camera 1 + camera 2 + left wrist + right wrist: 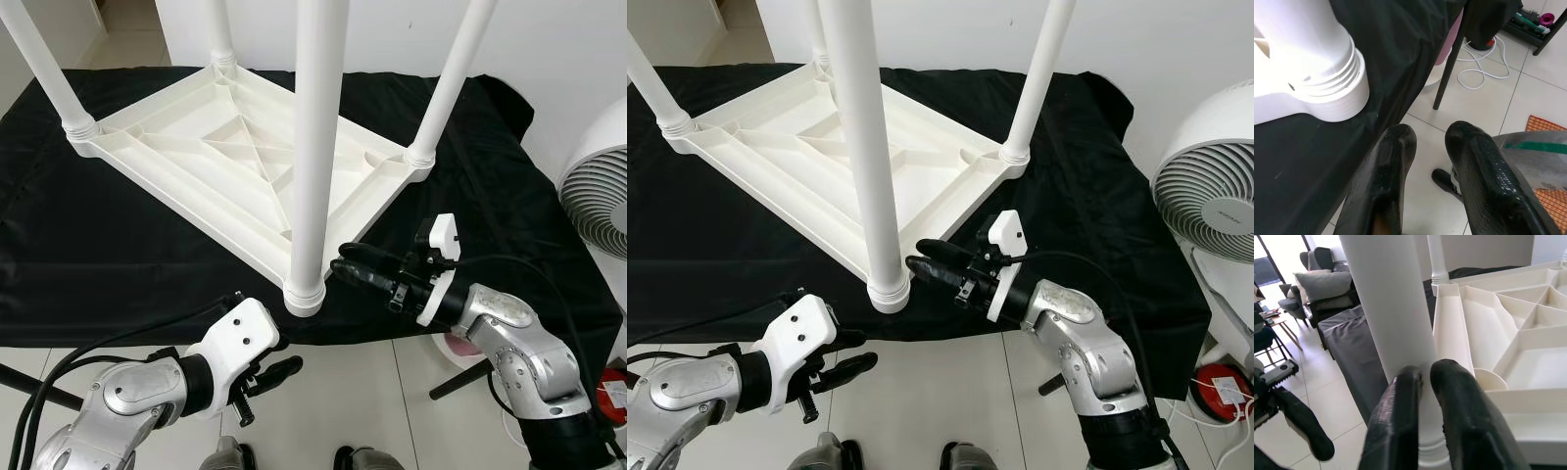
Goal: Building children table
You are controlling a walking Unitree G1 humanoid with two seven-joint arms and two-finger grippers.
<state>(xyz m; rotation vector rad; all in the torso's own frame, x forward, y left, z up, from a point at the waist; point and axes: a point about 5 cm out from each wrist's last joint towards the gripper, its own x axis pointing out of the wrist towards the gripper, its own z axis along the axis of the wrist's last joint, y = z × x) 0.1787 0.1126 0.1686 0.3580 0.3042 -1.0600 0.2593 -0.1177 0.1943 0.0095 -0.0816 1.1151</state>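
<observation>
white table (245, 147) upside down on black cloth (118, 245) | right gripper (345, 266) – fingers nearly together, near leg (318, 147) | left gripper (284, 370) low – fingers narrow, holding nothing

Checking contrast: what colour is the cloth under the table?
Black cloth, clearest in the left eye view.

bright, even indoor light | soft shadows | sharp, no blur

white plastic table (225, 157) | upside down on black cloth | 4 legs (318, 147) upright
</observation>
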